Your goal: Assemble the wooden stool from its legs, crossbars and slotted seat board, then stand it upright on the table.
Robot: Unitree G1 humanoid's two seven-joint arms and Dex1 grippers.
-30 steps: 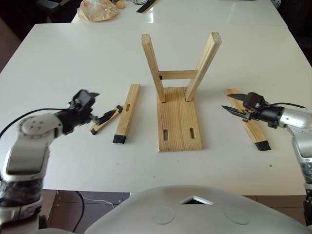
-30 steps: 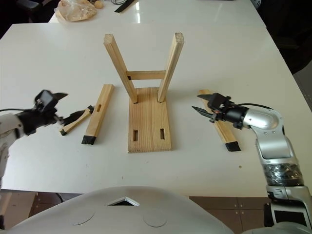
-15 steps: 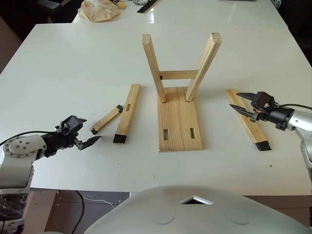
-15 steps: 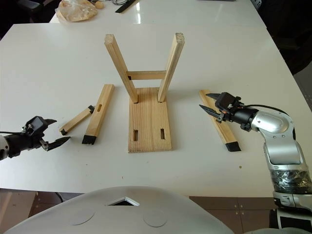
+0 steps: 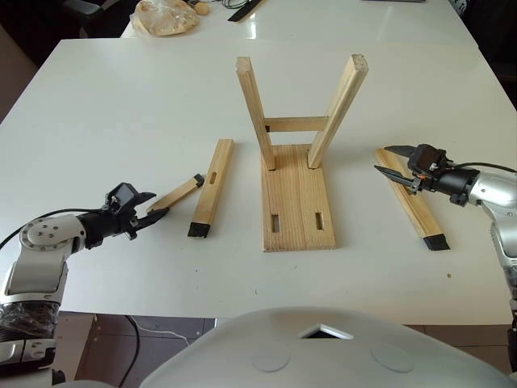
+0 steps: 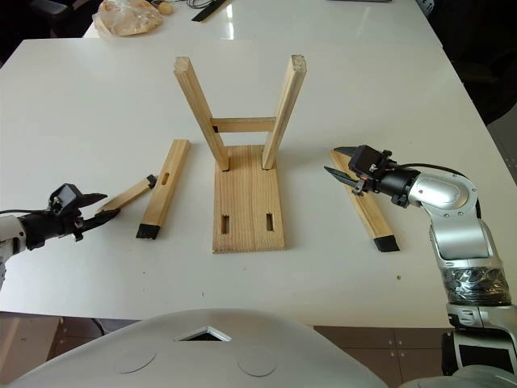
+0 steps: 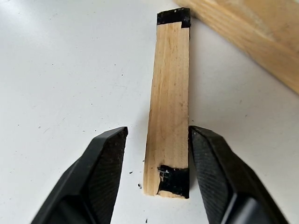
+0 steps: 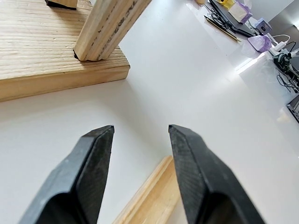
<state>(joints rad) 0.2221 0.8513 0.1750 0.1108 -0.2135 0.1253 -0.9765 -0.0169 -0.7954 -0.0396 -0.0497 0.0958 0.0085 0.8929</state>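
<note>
Pale wood is what I'm steering toward on both sides. My left pincer (image 5: 155, 215) is open, its two black fingers straddling the near end of the short wooden crossbar with black-painted ends (image 7: 169, 93). One finger sits close against the bar's side (I can't tell whether it touches), and the other is apart from it with a strip of white desk (image 5: 121, 105) between. The bar lies flat and runs away from the pincer, its far end right beside the loose slotted wooden leg with a black foot (image 5: 211, 187).

Beyond that leg, toward my right pincer, the rectangular slotted seat board (image 5: 297, 202) lies flat. Two upright wooden legs (image 5: 254, 113) stand in its far slots, leaning apart and joined by a fitted wooden crossbar (image 5: 295, 124). The two slots nearer to me are unfilled.

My right pincer (image 5: 384, 159) is also open and grips nothing. It points toward the seat board, above the far end of a second loose wooden leg with a black foot (image 5: 416, 208), which lies flat and runs back under the wrist.
</note>
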